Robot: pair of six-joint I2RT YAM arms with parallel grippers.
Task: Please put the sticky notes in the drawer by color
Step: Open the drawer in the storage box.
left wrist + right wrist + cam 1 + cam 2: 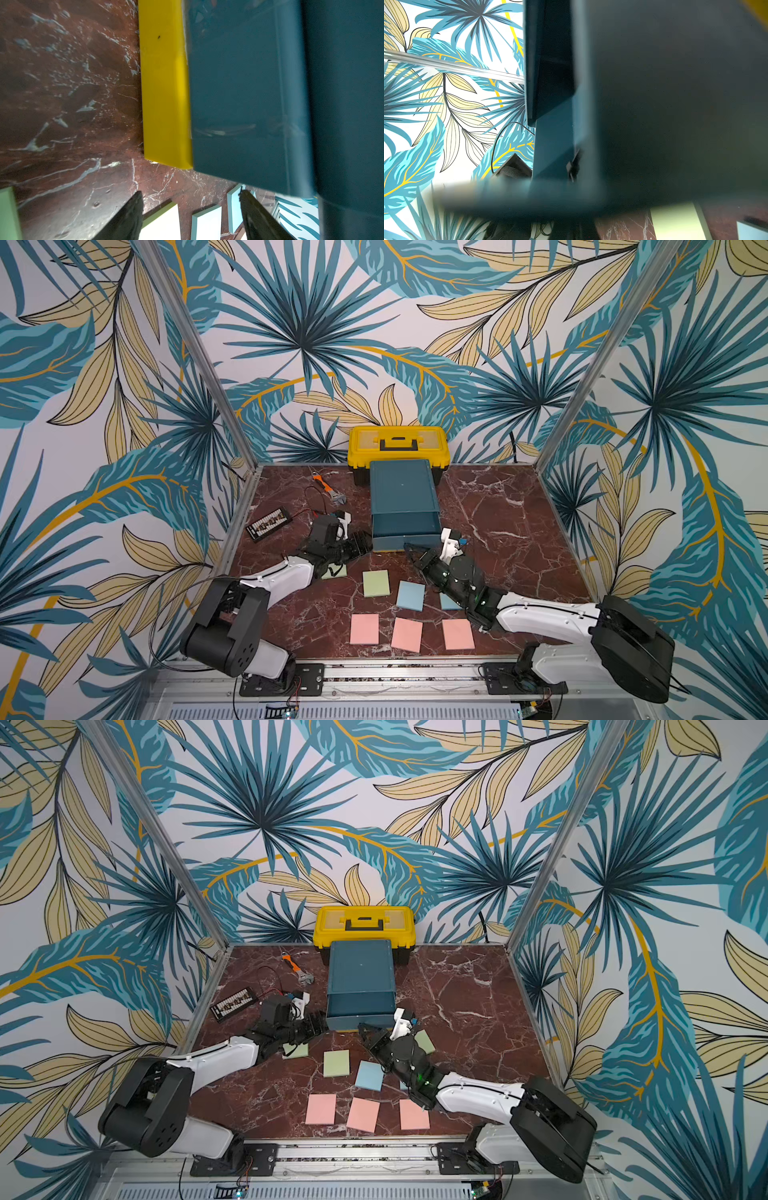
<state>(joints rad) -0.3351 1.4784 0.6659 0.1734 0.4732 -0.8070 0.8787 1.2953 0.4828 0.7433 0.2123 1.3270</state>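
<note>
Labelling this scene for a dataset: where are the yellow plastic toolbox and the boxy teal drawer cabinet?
Yellow plastic toolbox (430, 438): in a top view, on its lid.
Boxy teal drawer cabinet (403, 489): in a top view, on its top panel.

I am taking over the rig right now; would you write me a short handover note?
Left gripper: open, empty, beside the drawer, at its front left corner.
Right gripper: shut at the drawer front; whether it grips a pull is hidden.
On the table: three pale green sticky notes, two light blue ones in view, three salmon pink ones.
Done: no note visibly stowed.
Left: sort every note into the drawer by color.
</note>
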